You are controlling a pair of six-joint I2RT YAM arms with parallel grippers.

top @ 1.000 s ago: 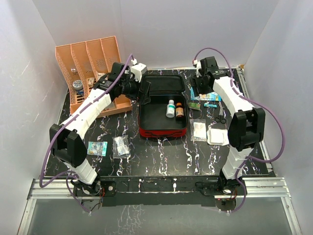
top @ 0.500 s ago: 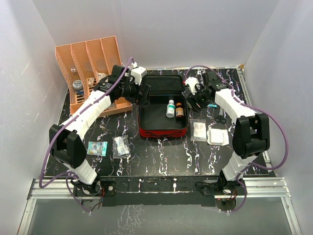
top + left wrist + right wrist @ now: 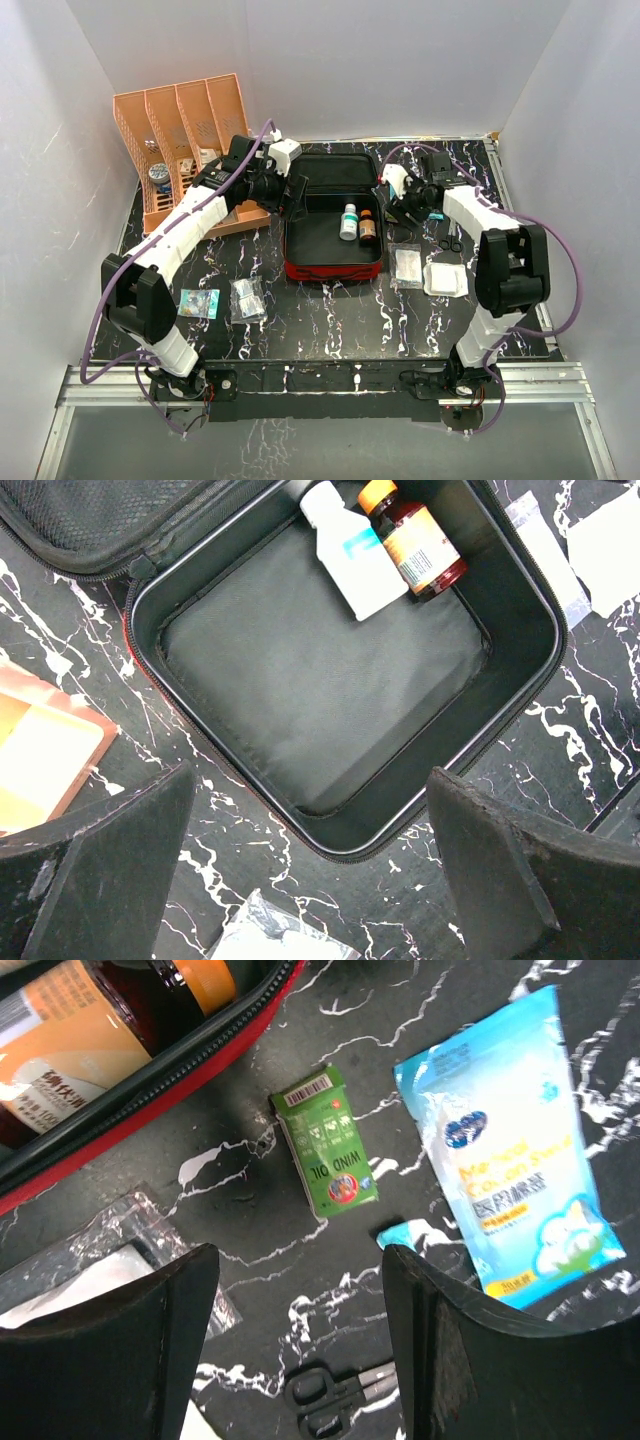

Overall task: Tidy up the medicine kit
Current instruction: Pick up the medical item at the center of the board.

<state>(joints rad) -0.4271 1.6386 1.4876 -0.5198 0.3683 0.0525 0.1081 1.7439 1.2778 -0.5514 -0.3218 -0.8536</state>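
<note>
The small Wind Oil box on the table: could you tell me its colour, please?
The Wind Oil box is green; clearest in the right wrist view.

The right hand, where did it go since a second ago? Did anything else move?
The right hand came down lower and turned, staying beside the medicine kit. It now hangs open over the small green box beside the kit, holding nothing. The left hand stayed open above the kit. The two bottles inside and the packets on the table did not move.

On the green box point(image 3: 325, 1157) — "WIND OIL".
</note>
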